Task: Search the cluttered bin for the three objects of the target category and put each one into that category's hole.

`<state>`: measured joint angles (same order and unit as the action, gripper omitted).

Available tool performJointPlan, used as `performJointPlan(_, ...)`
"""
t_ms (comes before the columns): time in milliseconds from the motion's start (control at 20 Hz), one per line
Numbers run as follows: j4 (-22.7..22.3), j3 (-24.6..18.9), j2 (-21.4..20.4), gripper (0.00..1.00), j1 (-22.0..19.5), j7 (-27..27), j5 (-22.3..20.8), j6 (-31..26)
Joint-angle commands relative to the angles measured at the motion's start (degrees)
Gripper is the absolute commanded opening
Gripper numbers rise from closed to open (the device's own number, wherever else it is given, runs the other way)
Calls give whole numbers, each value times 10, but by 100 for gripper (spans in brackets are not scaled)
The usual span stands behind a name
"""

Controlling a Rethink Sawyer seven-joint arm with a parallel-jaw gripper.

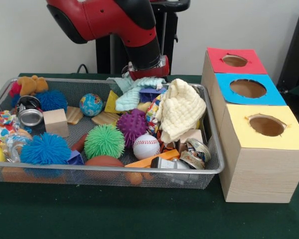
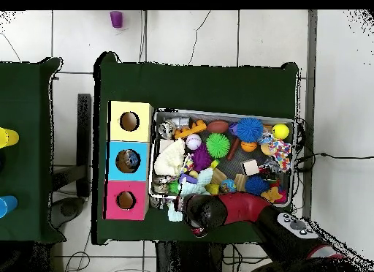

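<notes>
The silver wire mesh bin [image 1: 213, 130] is full of mixed toys; it also shows in the overhead view [image 2: 223, 112]. Three wooden boxes stand beside it, each with a round hole: red top [image 1: 235, 60], blue top [image 1: 248, 88], yellow top [image 1: 266, 125]. My gripper [image 1: 146, 73] hangs over the bin's far rim, right above a pale teal cloth [image 1: 135, 88]. The wrist hides its fingers. From overhead the gripper [image 2: 196, 212] sits at the bin's edge nearest the robot. A cream knitted cloth [image 1: 181, 108] lies draped over things near the boxes.
In the bin lie a baseball [image 1: 146, 146], a green spiky ball [image 1: 104, 141], a purple spiky ball [image 1: 132, 124], blue fuzzy balls [image 1: 45, 149], a globe ball [image 1: 91, 104], a wooden cube [image 1: 56, 122], a metal can [image 1: 30, 113] and an orange plush [image 1: 32, 84].
</notes>
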<state>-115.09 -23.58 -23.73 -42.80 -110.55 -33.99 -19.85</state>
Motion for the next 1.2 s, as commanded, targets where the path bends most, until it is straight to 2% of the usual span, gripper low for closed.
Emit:
performJointPlan(50,152,-22,-3,100,-2,2,14,-5)
performJointPlan(500,151,-19,-9,100,3,-4,17,-10)
performJointPlan(700,131,-18,-50,100,9,-15,44,-52)
performJointPlan(850,105,-16,-103,100,16,-27,78,-102)
performJointPlan(1000,93,-13,-137,100,24,-31,91,-130)
performJointPlan(1200,86,-16,-151,100,21,-31,104,-147)
